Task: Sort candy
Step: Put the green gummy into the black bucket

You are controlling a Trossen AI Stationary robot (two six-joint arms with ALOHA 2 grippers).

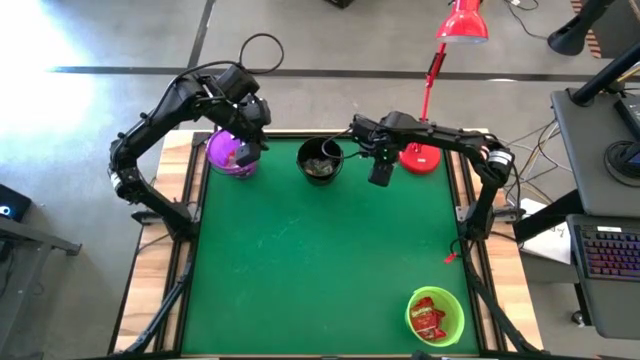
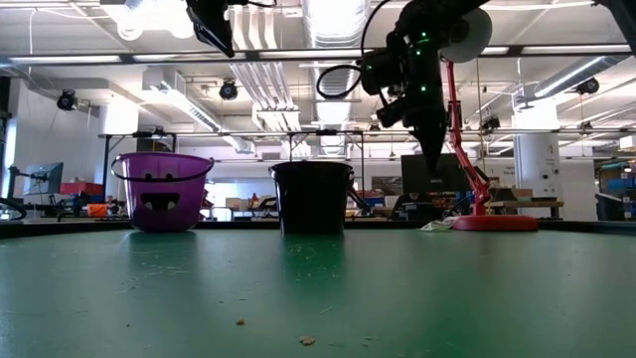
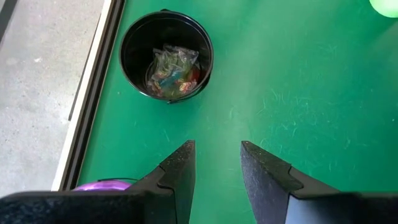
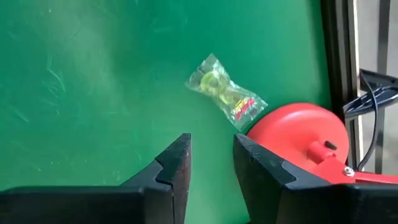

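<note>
One candy in a clear greenish twisted wrapper (image 4: 225, 93) lies flat on the green table, right beside the red lamp base (image 4: 298, 134). My right gripper (image 4: 211, 158) hangs open above the table close to this candy, fingers pointing down, nothing between them; in the low view the right gripper (image 2: 437, 164) is well clear of the table. My left gripper (image 3: 217, 168) stands open and empty high over the purple bowl (image 1: 232, 155). The black bowl (image 3: 166, 56) holds several clear-wrapped candies (image 3: 173, 73). The green bowl (image 1: 436, 316) holds red-wrapped candies.
The red desk lamp (image 1: 420, 157) stands at the table's far right, its pole and shade rising behind my right arm. The purple and black bowls stand along the far edge, the green bowl at the near right corner. The green mat (image 1: 320, 260) between them is bare.
</note>
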